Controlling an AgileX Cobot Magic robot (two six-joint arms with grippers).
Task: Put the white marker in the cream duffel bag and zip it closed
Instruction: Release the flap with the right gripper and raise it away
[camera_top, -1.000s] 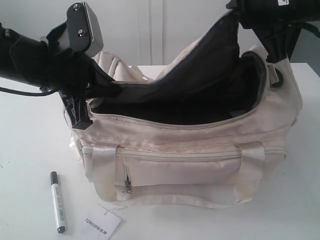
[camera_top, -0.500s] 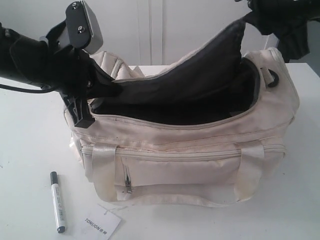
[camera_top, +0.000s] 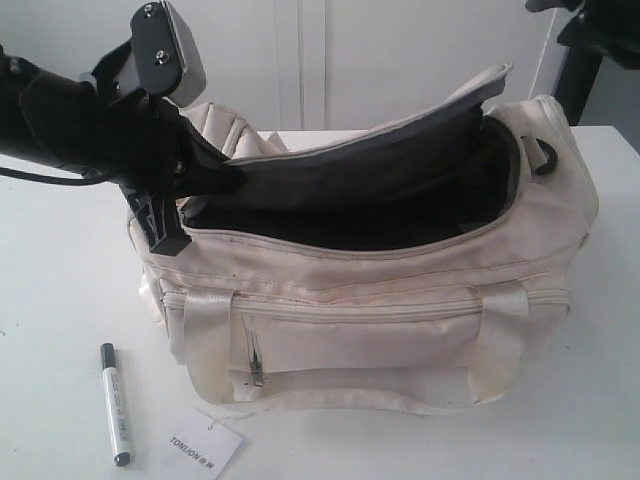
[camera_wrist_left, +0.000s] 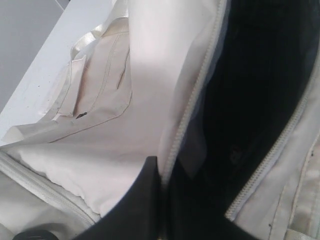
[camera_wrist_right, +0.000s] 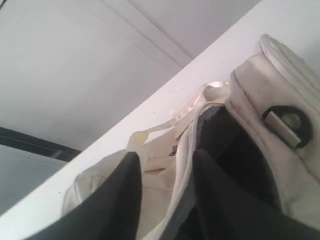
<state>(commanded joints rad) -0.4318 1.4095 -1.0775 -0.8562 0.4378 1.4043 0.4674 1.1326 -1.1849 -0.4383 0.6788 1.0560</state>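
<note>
The cream duffel bag stands on the white table with its top unzipped and its dark lining showing. Its top flap sags over the opening, still held at its left end. My left gripper is at the bag's left end, shut on the zipper edge of the flap, as the left wrist view shows. My right gripper hangs open above the bag's right end, the flap's edge below the gap between its fingers, untouched. The white marker lies on the table at the front left, beside the bag.
A white paper tag with print lies at the bag's front left corner, next to the marker. A black D-ring sits on the bag's right end. The table ends at a pale wall behind the bag.
My right gripper has opened, let go of the flap and risen toward the upper right. The flap has dropped from its raised peak toward the bag. The left gripper has not moved.
</note>
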